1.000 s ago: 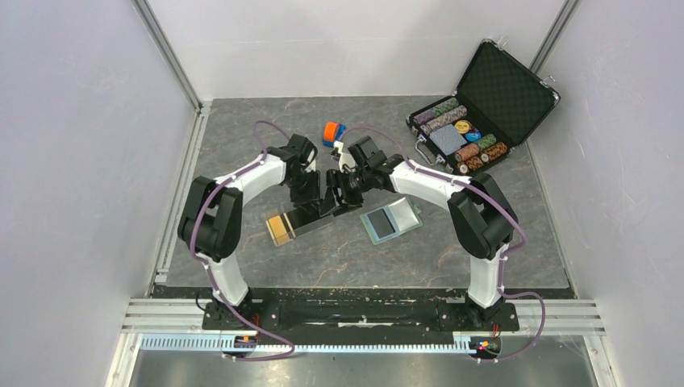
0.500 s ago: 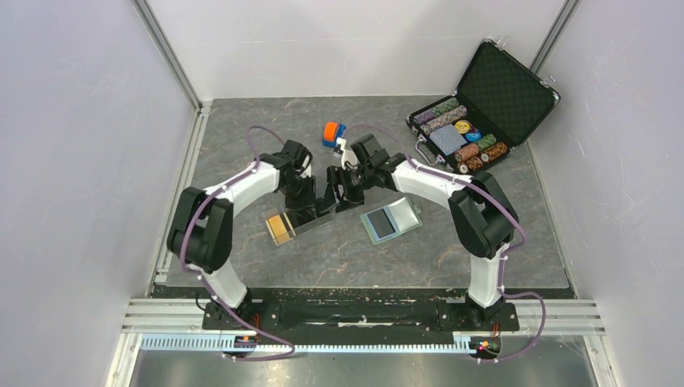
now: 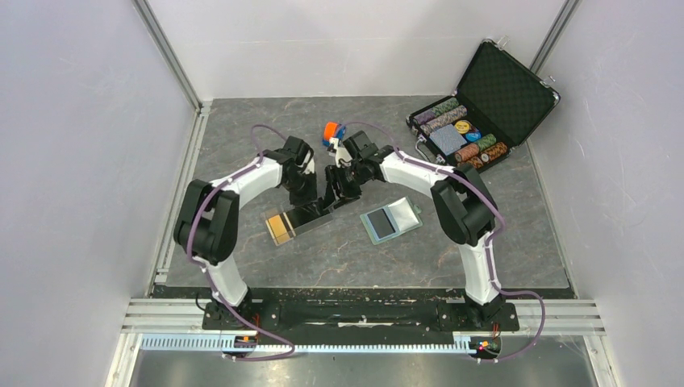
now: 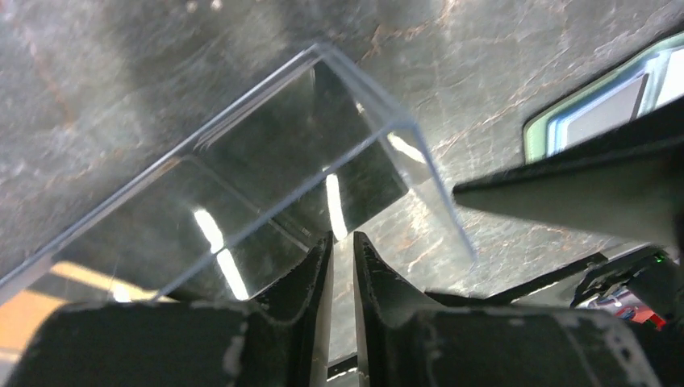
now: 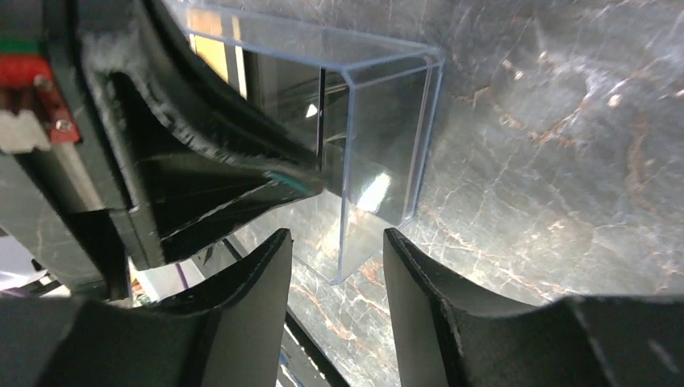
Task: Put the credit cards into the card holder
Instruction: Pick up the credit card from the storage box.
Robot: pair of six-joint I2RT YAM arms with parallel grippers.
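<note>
Our left pincer [image 4: 342,237] has its two fingers almost pressed together, with only a thin slit between them, at the end of the clear tray [image 4: 266,153]. We cannot tell if it pinches anything. The credit cards [image 3: 280,228] lie in that tray, orange-gold ones at the near left end and black ones next to them, and our right pincer [image 5: 337,239] hangs spread apart by the same tray end, holding nothing. To the right of the tray, the card holder [image 3: 391,219] lies open and flat on the table [image 3: 347,258], apart from the cards.
</note>
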